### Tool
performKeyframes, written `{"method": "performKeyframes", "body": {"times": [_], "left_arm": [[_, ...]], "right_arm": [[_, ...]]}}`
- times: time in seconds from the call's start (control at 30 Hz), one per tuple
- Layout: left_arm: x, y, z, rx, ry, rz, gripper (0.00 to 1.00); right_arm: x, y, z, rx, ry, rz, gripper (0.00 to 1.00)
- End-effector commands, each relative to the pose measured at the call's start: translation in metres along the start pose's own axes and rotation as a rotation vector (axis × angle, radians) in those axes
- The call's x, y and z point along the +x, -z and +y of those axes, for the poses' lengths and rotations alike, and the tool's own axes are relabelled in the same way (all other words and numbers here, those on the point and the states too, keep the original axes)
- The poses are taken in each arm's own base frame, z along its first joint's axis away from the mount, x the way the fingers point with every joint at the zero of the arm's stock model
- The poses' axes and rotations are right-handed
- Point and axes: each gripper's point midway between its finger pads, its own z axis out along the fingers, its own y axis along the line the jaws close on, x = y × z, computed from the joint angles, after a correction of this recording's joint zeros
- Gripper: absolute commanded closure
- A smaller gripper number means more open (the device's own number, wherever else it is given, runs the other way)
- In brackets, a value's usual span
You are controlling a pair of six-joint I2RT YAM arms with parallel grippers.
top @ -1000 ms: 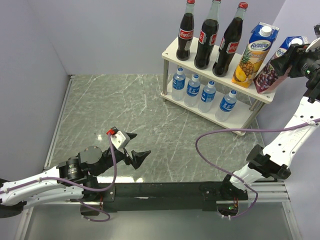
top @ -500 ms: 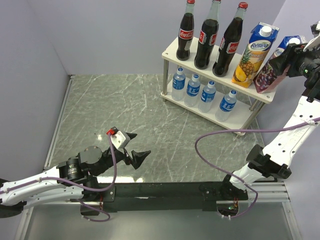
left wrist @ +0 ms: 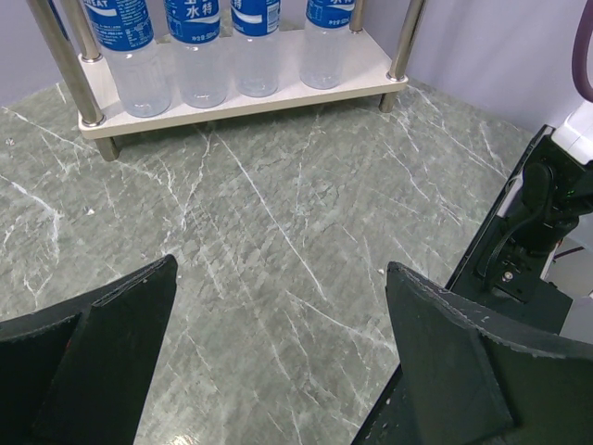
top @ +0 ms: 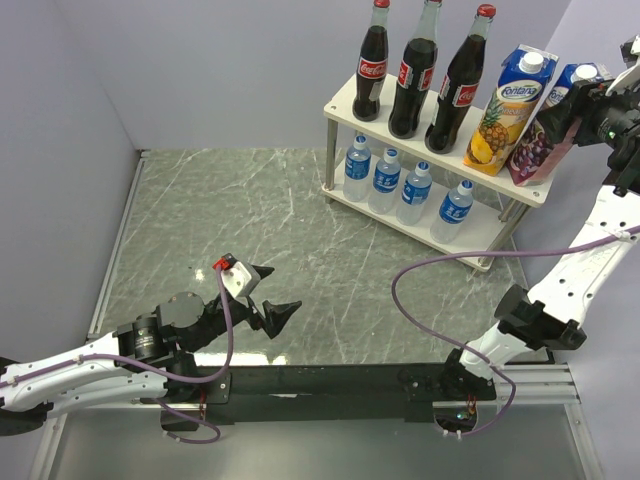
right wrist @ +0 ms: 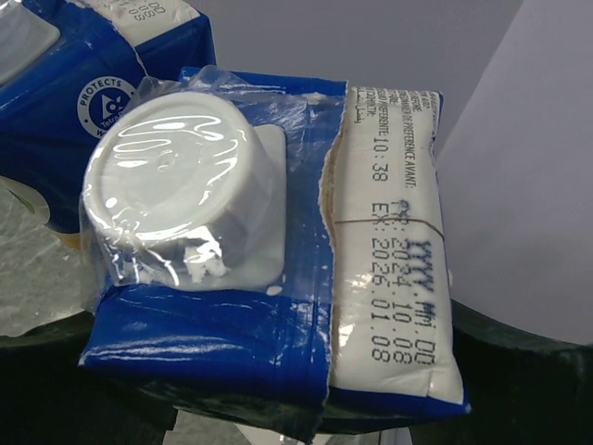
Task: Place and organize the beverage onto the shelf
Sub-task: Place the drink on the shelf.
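The shelf (top: pixel 345 100) stands at the back right. Three cola bottles (top: pixel 415 75) and a pineapple juice carton (top: pixel 505 105) stand on its top board. Several water bottles (top: pixel 400 185) line the lower board (left wrist: pixel 241 97). A grape juice carton (top: pixel 540 140) stands almost upright at the top board's right end. My right gripper (top: pixel 590 100) is around its top; in the right wrist view the carton's capped top (right wrist: pixel 269 269) fills the space between my right gripper's (right wrist: pixel 296 371) fingers, and contact is unclear. My left gripper (top: pixel 280 288) hovers open over the marble floor, empty (left wrist: pixel 283 269).
Grey walls close in the left and back sides. The shelf's right end is close to the right wall. A purple cable (top: pixel 440 265) loops over the floor in front of the shelf. The black rail (top: pixel 330 380) and the right arm's base (left wrist: pixel 537 241) lie at the near edge.
The grape carton has tipped from a lean to nearly upright on the top board, and the right gripper has shifted slightly up and left with it. The left arm has not moved.
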Motion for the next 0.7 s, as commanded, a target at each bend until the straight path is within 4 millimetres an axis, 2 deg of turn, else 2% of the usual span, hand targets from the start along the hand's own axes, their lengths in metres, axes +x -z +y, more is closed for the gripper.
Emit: {"method": "performKeyframes", "body": {"times": [0.0,0.67], "left_arm": [[-0.019,0.002,-0.003,0.011,0.018,-0.048,0.0],[-0.018,0.002,-0.002,0.009,0.01,-0.044,0.0]], "right_arm": [[-0.039,0.007,0.004,0.001,0.128,-0.123,0.21],[-0.014,-0.013,-0.008,-0.043,0.107,-0.067,0.17]]}}
